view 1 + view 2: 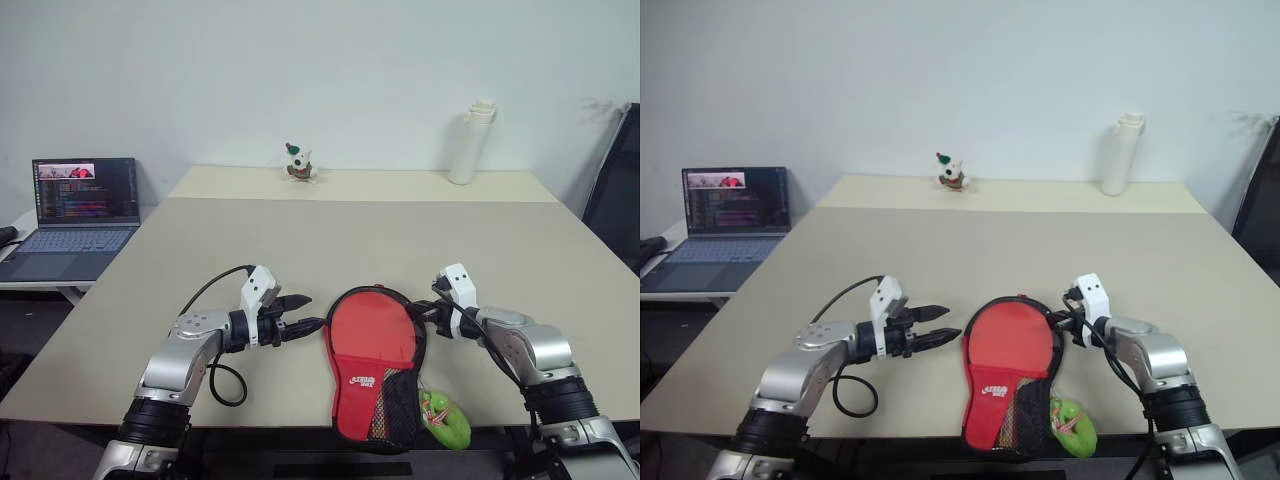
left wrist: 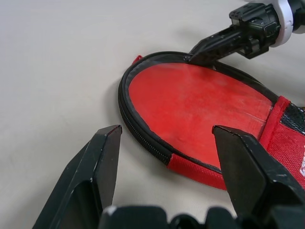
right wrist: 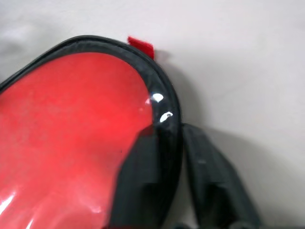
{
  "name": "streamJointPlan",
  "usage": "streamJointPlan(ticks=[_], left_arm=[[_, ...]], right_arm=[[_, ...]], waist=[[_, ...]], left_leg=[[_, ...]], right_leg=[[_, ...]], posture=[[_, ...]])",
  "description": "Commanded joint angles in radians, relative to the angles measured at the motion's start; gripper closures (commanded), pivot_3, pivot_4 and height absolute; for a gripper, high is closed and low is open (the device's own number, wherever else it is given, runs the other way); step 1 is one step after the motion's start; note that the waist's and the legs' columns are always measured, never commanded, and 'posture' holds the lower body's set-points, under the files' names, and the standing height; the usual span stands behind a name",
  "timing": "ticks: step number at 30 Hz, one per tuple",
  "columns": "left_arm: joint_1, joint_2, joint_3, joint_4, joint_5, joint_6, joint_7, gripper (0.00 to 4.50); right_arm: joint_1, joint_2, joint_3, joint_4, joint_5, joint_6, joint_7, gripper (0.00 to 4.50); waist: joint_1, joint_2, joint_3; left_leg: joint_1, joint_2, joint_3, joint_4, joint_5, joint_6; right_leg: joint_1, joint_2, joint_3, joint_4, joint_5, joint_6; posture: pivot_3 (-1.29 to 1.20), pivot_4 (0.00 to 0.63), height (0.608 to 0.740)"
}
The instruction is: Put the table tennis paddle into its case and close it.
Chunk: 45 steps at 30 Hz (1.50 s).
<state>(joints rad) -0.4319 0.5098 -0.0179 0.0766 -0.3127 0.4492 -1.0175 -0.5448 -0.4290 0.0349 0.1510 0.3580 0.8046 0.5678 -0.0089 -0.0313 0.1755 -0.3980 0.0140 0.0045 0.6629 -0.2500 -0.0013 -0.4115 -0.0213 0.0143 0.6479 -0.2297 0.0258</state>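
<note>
Wide beige table (image 1: 300,250) here, and right at its near edge the case (image 1: 372,365) lies flat, red face up, with the green fuzzy charm (image 1: 445,418) resting just beside its narrow end. Far side now: a small toy figure (image 1: 298,163) stands near the middle, and a white bottle (image 1: 472,141) stands upright well off to its right

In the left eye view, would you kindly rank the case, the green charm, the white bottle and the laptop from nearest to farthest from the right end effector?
1. The case: the right end effector is shut on its rim.
2. The green charm: at the table's near edge, beside the case's narrow end.
3. The white bottle: far side of the table.
4. The laptop: on a side table, far left.
</note>
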Motion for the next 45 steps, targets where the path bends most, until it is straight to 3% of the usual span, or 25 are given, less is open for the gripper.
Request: streamJointPlan(ticks=[1, 17, 29, 32, 37, 42, 45], left_arm=[[-0.002, 0.013, -0.002, -0.044, -0.012, -0.018, -0.004, 1.18], [0.011, 0.018, -0.014, -0.002, -0.001, -0.076, -0.007, 1.18], [-0.043, 0.011, -0.04, 0.031, 0.007, -0.094, -0.02, 1.18], [-0.077, 0.01, -0.055, 0.051, 0.013, -0.101, -0.033, 1.18], [-0.17, -0.014, -0.09, 0.134, 0.035, -0.132, -0.058, 1.18], [-0.275, -0.049, -0.133, 0.276, 0.07, -0.192, -0.109, 1.18], [-0.349, -0.094, -0.165, 0.401, 0.104, -0.253, -0.143, 1.18]], right_arm=[[-0.027, 0.01, 0.029, 0.008, -0.026, -0.009, 0.01, 4.47], [-0.309, 0.124, 0.066, 0.351, -0.158, -0.227, 0.045, 4.47], [-0.343, 0.161, 0.068, 0.5, -0.228, -0.297, 0.048, 4.47], [-0.353, 0.16, 0.045, 0.502, -0.231, -0.306, 0.023, 3.89], [-0.351, 0.143, -0.011, 0.357, -0.176, -0.268, 0.023, 2.3], [-0.27, 0.089, -0.072, 0.051, -0.089, -0.095, 0.037, 2.3], [-0.142, -0.007, -0.105, -0.208, -0.018, 0.046, 0.064, 2.3]], waist=[[-0.001, 0.0, 0.0], [-0.03, 0.001, 0.001], [-0.027, 0.001, 0.001], [-0.026, 0.001, 0.001], [-0.023, 0.001, 0.002], [-0.02, 0.002, 0.002], [-0.007, 0.002, 0.002]], left_leg=[[0.0, 0.0, 0.0, 0.0, 0.0, 0.0], [0.0, 0.003, 0.002, -0.001, 0.0, 0.0], [-0.003, 0.002, 0.004, -0.001, 0.0, 0.0], [-0.002, 0.002, 0.004, -0.001, 0.0, 0.0], [-0.003, 0.001, 0.004, -0.001, 0.0, 0.0], [-0.004, 0.001, 0.003, -0.001, 0.0, 0.0], [-0.005, 0.0, 0.002, -0.001, 0.0, 0.0]], right_leg=[[0.0, 0.0, 0.0, 0.0, 0.0, 0.0], [-0.003, 0.002, 0.002, 0.002, 0.002, -0.003], [-0.008, 0.001, 0.003, 0.004, 0.002, -0.003], [-0.008, 0.001, 0.003, 0.006, 0.002, -0.003], [-0.009, 0.001, 0.003, 0.008, 0.002, -0.003], [-0.01, 0.001, 0.002, 0.009, 0.002, -0.003], [-0.01, 0.001, 0.001, 0.009, 0.001, -0.003]], posture=[[0.0, 0.15, 0.74], [0.0, 0.15, 0.74], [0.0, 0.15, 0.74], [0.0, 0.15, 0.74], [0.0, 0.15, 0.74], [0.0, 0.15, 0.74], [0.0, 0.15, 0.74]])
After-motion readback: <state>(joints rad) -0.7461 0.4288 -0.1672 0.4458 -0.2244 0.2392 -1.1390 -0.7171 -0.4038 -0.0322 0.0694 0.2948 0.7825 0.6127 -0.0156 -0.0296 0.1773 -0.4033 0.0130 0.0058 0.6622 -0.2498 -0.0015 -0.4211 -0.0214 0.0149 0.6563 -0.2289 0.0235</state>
